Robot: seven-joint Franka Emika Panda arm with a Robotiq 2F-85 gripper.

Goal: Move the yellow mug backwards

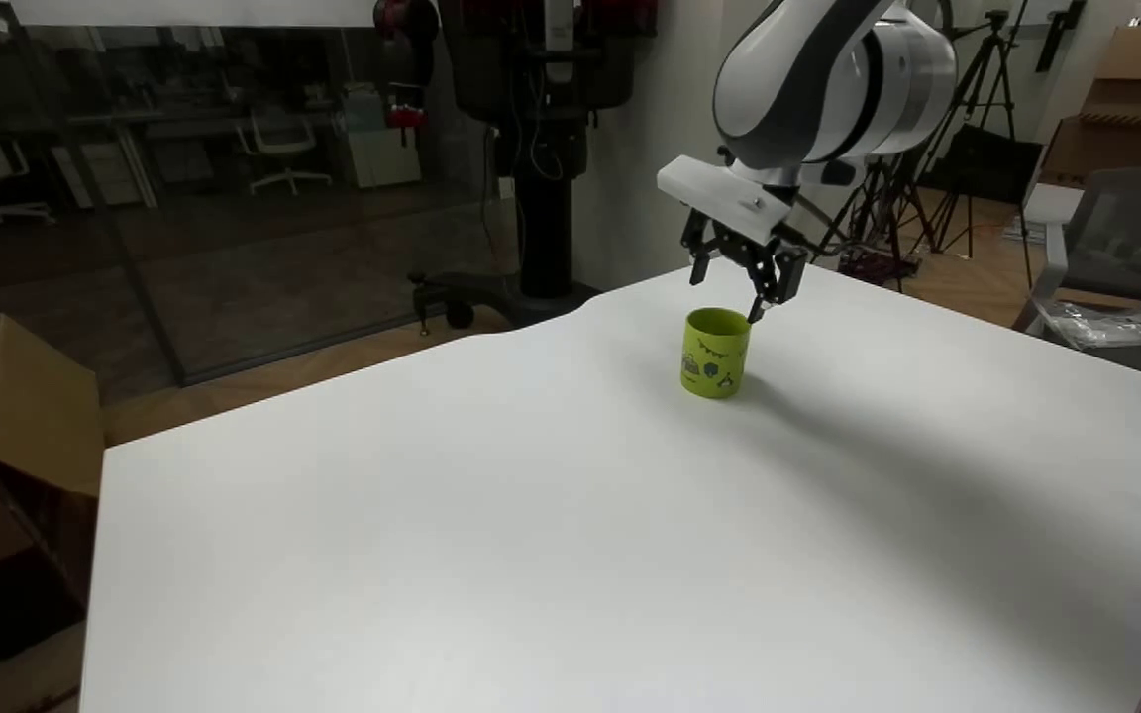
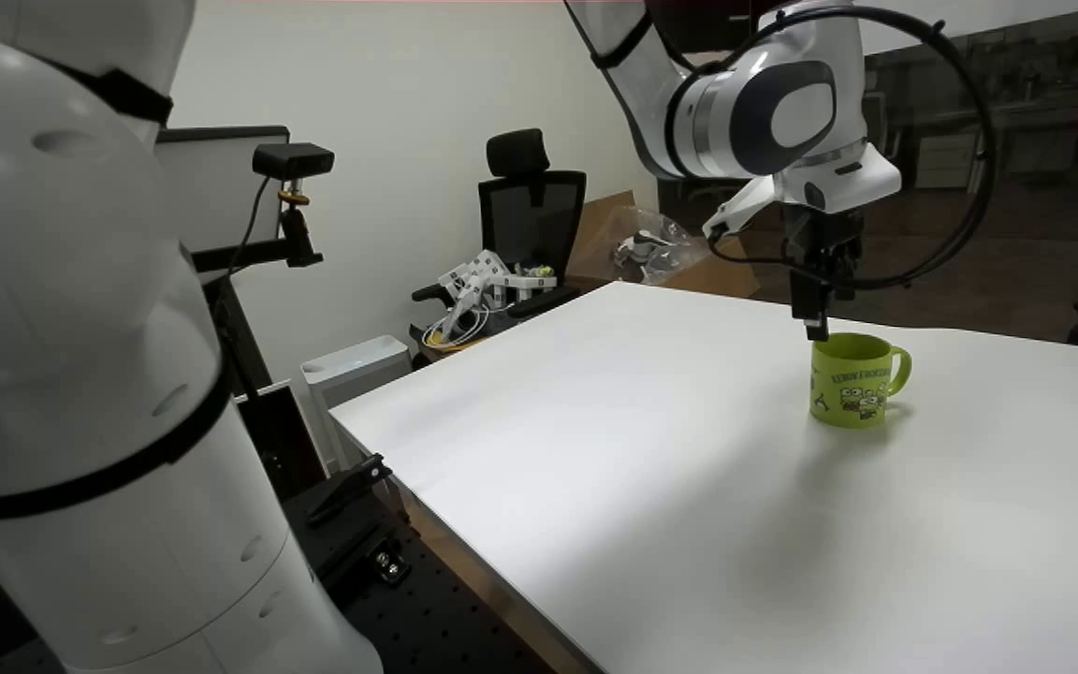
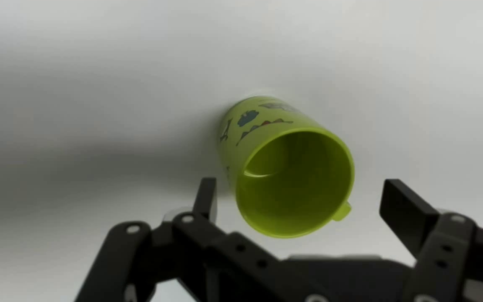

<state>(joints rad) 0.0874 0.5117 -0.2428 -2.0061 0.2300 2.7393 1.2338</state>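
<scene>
The yellow mug (image 1: 715, 355) stands upright on the white table, and it also shows in an exterior view (image 2: 850, 384) with its loop handle on the right side. The wrist view shows the mug (image 3: 241, 121) from above, with dark prints on its wall and an empty-looking inside. Only a small part of the handle shows there. My gripper (image 1: 726, 296) is open just above the mug's rim. In the wrist view the fingers of the gripper (image 3: 300, 188) are spread on either side of the mug's mouth, with gaps on both sides. Nothing is held.
The white table (image 1: 412, 515) ends a short way behind the mug. A cardboard box (image 1: 46, 406) stands beside the table. A chair (image 2: 530, 197) with white parts and a box with plastic wrap stand past another edge. The arm's base (image 2: 127, 524) is beside the table.
</scene>
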